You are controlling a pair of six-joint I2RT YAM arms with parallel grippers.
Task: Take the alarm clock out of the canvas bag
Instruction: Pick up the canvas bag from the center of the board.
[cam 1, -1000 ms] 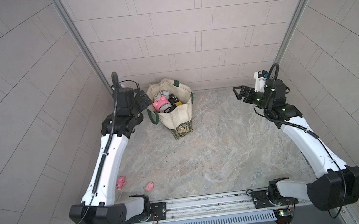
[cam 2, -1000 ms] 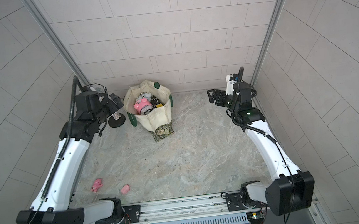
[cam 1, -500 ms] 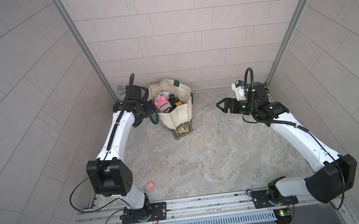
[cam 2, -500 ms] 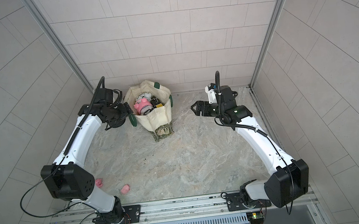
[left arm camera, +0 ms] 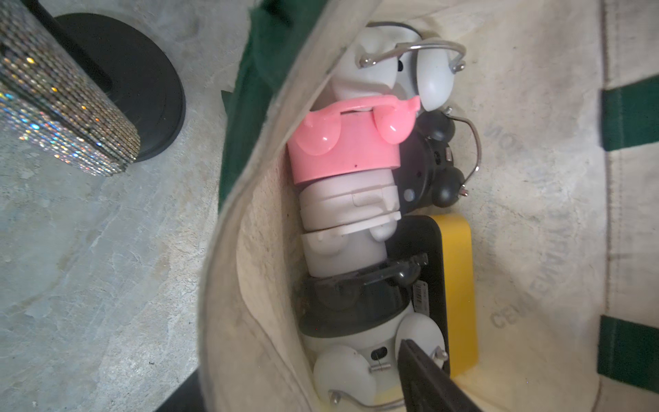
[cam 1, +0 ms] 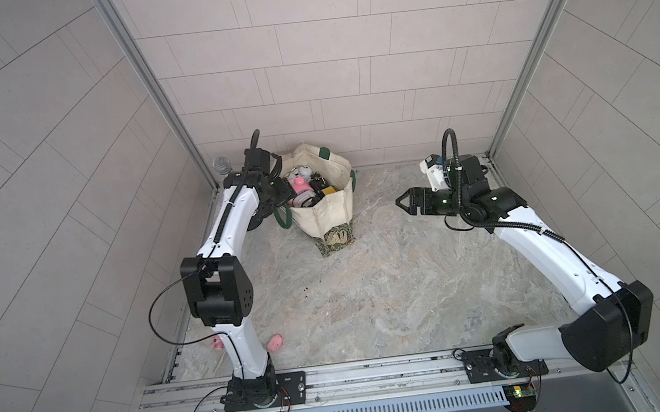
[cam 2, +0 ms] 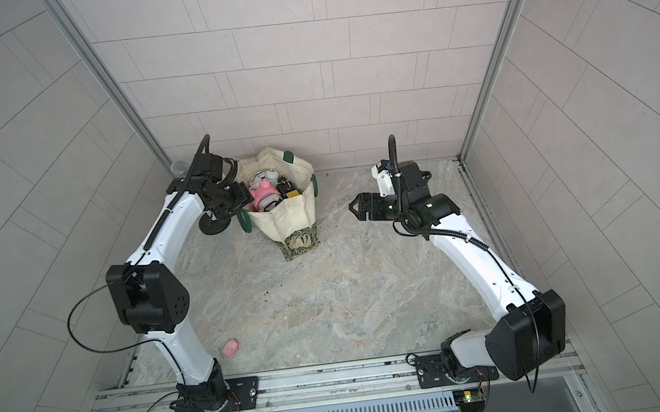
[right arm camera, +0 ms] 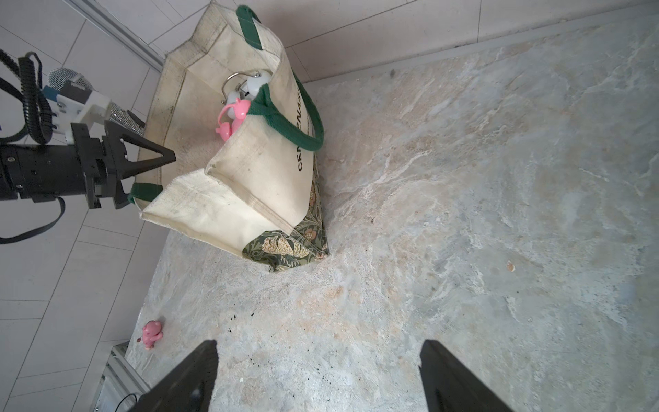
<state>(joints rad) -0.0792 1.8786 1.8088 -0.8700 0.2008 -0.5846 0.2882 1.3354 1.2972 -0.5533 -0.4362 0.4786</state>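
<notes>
The left arm point(cam 1: 234, 221) stretches forward, left gripper point(cam 1: 286, 192) at the bag point(cam 1: 333, 211) rim, jaws parted. The right arm point(cam 1: 541, 243) bends inward, right gripper point(cam 1: 401, 201) wide, well apart.

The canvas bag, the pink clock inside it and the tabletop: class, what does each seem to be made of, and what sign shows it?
Canvas bag: matte woven cloth; coarse weave, stitched seams, soft folds. Pink clock: probably glossy moulded plastic; bright highlights on its bells. Tabletop: veined, dull; stone or a stone-look laminate, cannot tell which.
</notes>
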